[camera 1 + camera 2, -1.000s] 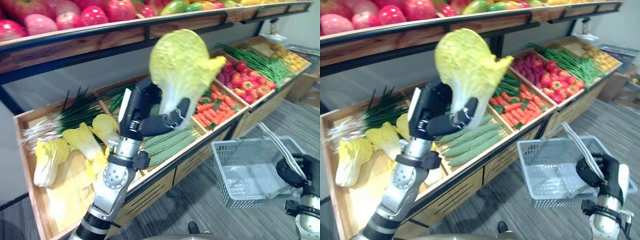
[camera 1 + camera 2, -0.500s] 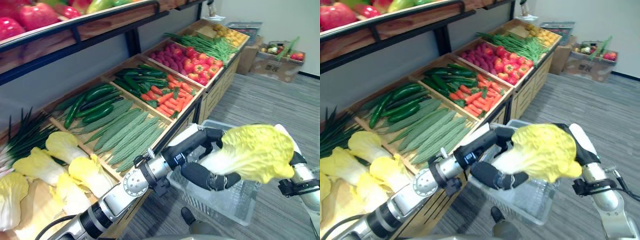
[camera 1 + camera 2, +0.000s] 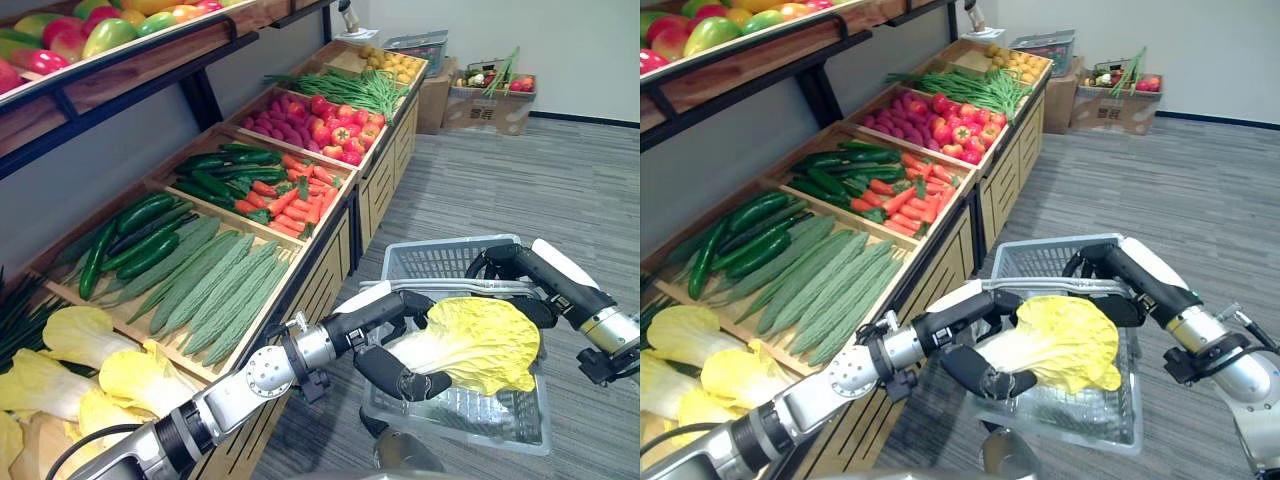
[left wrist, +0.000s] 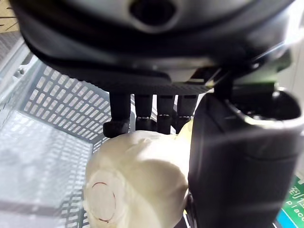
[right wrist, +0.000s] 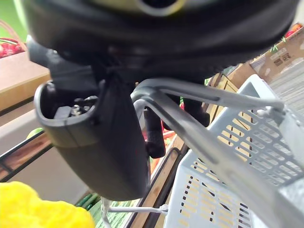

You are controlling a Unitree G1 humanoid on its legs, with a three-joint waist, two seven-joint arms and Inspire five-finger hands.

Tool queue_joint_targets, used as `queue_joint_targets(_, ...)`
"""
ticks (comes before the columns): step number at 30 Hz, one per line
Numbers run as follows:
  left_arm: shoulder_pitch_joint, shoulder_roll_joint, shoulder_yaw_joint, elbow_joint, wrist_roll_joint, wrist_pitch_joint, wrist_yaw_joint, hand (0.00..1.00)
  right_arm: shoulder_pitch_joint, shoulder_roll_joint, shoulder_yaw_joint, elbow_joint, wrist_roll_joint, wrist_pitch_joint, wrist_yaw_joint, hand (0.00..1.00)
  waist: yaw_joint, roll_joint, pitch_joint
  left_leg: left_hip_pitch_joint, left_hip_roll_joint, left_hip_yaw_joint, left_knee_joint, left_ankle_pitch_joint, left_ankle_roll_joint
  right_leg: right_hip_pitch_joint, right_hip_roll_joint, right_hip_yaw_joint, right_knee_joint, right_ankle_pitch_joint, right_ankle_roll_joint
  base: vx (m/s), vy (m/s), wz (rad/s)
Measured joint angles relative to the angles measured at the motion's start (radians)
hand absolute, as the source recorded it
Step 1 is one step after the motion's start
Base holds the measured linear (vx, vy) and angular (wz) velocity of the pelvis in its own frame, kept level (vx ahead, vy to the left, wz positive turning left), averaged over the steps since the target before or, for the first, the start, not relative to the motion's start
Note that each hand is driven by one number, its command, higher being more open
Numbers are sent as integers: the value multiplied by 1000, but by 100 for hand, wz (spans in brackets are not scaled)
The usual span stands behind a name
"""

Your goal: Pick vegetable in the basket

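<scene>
My left hand (image 3: 400, 362) is shut on a yellow napa cabbage (image 3: 480, 340), holding it by its pale stalk (image 4: 137, 185) over the grey plastic basket (image 3: 445, 255). The leafy end hangs inside the basket's rim, above its mesh floor (image 4: 52, 142). My right hand (image 3: 510, 265) is shut on the basket's handles (image 5: 209, 118) and carries the basket above the carpet. The same cabbage (image 3: 1065, 340) and basket (image 3: 1040, 250) appear in the right eye view.
A wooden produce stand runs along the left with more cabbages (image 3: 90, 355), cucumbers (image 3: 215, 285), carrots (image 3: 295, 200), peppers (image 3: 320, 125) and green beans (image 3: 350, 85). A fruit shelf (image 3: 120, 40) hangs above. Boxes (image 3: 490, 95) stand at the far wall.
My left hand has carried the cabbage from high above the stand down and right over the basket, then lower into it. The camera turned right.
</scene>
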Motion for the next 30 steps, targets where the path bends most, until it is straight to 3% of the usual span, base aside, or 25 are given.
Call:
queue_joint_targets(7,1,-3,-5,87,59,1,35,0,26,0,-16,2,40,0,64,0,-23,4,-3,0,0,4,4,0,0,0,1,3,-6,19,-2,2,2,-2)
queue_joint_targets(22,0,-99,16,280,191,3,80,0,47,2,-38,2,115,-5,157,0,-59,4,-3,2,2,20,13,-10,-10,3,-5,4,-25,31,-9,7,9,-2)
queue_joint_targets(23,1,-109,16,297,202,3,83,100,47,3,-38,3,115,-5,166,0,-62,4,-3,2,1,21,14,-10,-10,4,-6,3,-30,34,-11,38,46,-3)
queue_joint_targets(30,15,-161,16,379,311,3,128,100,47,10,-38,3,114,-4,198,0,-67,0,0,18,-1,24,6,-11,-10,22,-6,2,-41,39,-14,22,17,0)
